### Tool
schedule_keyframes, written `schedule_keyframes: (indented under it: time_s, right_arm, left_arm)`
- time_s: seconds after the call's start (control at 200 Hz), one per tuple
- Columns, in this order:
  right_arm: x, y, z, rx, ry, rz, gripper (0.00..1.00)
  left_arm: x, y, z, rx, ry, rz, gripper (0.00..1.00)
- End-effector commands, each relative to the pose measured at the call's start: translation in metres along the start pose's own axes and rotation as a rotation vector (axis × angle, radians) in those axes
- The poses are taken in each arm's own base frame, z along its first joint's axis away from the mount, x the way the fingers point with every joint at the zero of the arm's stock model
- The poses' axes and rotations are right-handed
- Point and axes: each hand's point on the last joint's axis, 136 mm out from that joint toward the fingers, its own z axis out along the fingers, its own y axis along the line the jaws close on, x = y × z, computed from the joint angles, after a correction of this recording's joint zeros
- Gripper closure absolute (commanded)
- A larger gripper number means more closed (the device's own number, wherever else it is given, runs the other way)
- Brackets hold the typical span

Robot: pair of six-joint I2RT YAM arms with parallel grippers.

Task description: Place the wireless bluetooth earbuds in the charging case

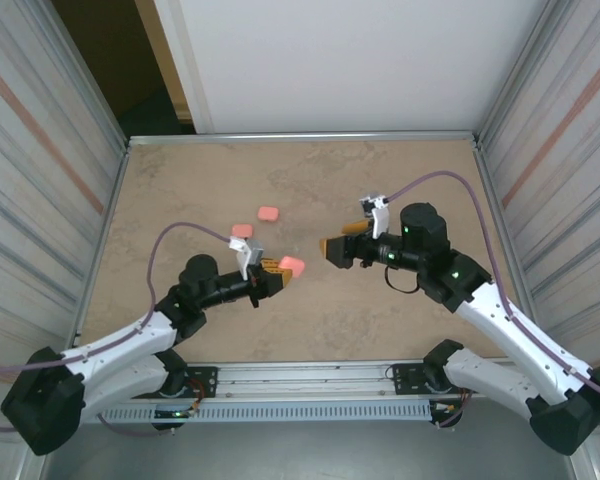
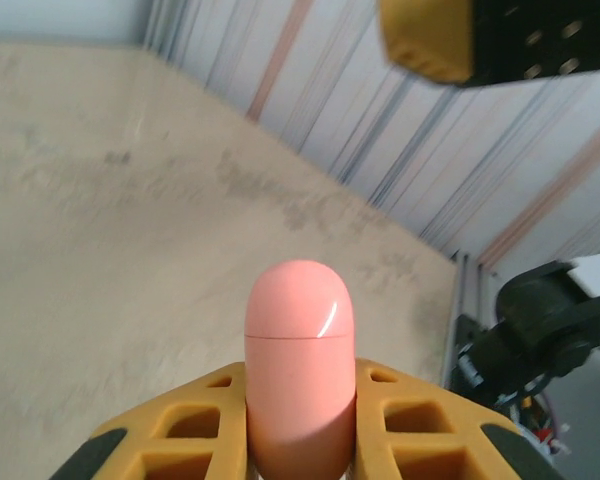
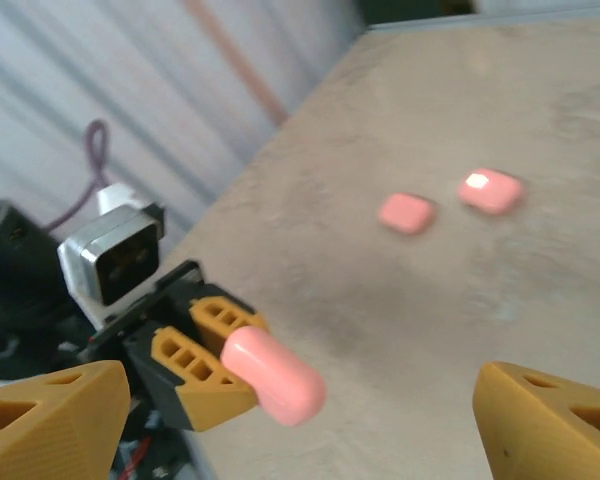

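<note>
Two pink cases [image 1: 269, 213] lie well inside the table [image 1: 380, 320] edges; left claw [image 1: 280, 272] clamps a third case [image 1: 293, 267], right claw [image 1: 332, 248] gapes empty.

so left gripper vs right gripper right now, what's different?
The left gripper is shut on a closed pink charging case; the right gripper stands open and holds nothing. The left gripper points toward the right side of the table, the right gripper toward the left, so they face each other. Both have yellow lattice fingers.
</note>
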Motion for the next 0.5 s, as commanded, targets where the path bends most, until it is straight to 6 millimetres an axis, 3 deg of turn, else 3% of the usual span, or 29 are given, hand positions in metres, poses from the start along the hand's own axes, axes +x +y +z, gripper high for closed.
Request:
schedule_keyframes:
  time_s: [0.0, 0.08, 0.175, 0.496]
  right_arm:
    - [0.021, -0.052, -0.002, 0.186, 0.009, 0.121, 0.06]
    - [0.034, -0.078, -0.003, 0.26, 0.018, 0.182, 0.0]
    - [0.049, -0.102, -0.004, 0.319, 0.032, 0.246, 0.01]
    - [0.065, -0.132, -0.009, 0.393, 0.047, 0.289, 0.01]
  left_arm:
    - [0.02, 0.02, 0.009, -0.079, 0.069, -0.073, 1.0]
    - [0.032, 0.033, 0.018, -0.117, 0.116, -0.114, 1.0]
    - [0.045, 0.046, 0.027, -0.153, 0.166, -0.147, 1.0]
    - [0.085, 0.078, 0.055, -0.229, 0.299, -0.27, 1.0]
